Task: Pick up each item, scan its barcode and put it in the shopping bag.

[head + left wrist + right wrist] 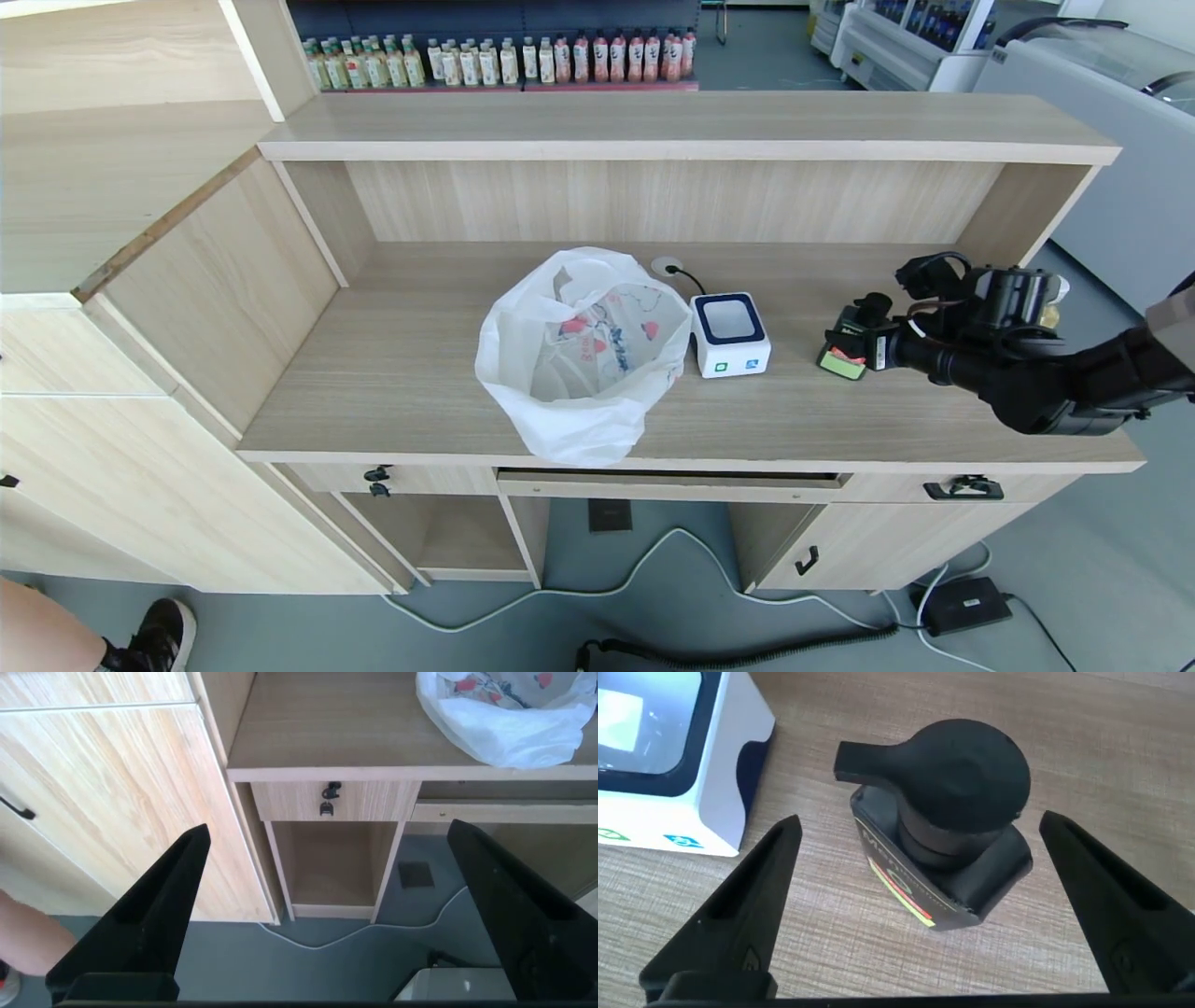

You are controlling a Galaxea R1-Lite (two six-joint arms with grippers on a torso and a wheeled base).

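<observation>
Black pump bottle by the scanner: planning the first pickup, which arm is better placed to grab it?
Right. The right pincer is open and lined up on the bottle on the counter; the left pincer hangs open low before the counter's front, on the near side of the shopping bag.

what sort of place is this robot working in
Most likely a small shop's checkout: a barcode scanner sits beside an open shopping bag on the wooden counter, and rows of bottled drinks stand on display behind it.
</observation>
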